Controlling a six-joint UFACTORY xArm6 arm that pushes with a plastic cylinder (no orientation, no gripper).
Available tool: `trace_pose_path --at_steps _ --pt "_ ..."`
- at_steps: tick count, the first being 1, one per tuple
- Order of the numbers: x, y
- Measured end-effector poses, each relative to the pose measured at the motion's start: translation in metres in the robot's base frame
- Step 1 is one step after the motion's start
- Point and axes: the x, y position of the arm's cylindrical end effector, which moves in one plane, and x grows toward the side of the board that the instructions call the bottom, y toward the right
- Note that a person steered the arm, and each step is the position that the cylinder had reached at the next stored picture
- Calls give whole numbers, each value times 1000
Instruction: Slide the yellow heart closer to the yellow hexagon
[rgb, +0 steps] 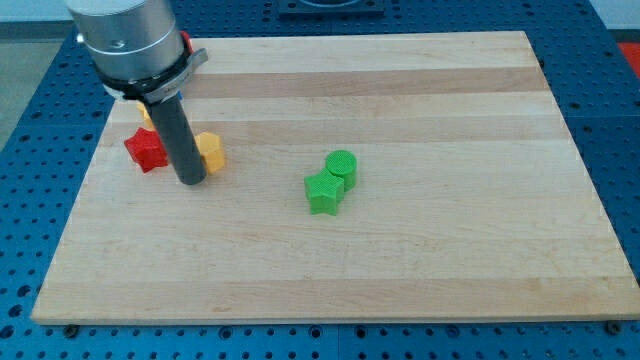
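A yellow block (211, 151) lies at the view's left, partly hidden by the rod; its shape is a hexagon. A second yellow block (146, 117) peeks out above it, mostly hidden behind the rod and the arm. My tip (190, 184) rests on the wooden board (420, 280), just below and left of the first yellow block and touching or nearly touching it. The first yellow block is the hexagon and the second would be the heart.
A red star (144, 150) lies just left of the rod. A green cylinder (342, 166) and a green star (324, 192) sit touching near the board's middle. The board lies on a blue perforated table (30, 200).
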Motion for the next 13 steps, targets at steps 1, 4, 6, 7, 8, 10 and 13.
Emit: trace_pose_path --at_steps 1,4,6,7,8,10,13 --pt "-20 2" --pt "-34 27" --pt "43 -49" --pt "39 -124" --pt "30 -139" --pt "-53 -138" --pt "-101 -75"
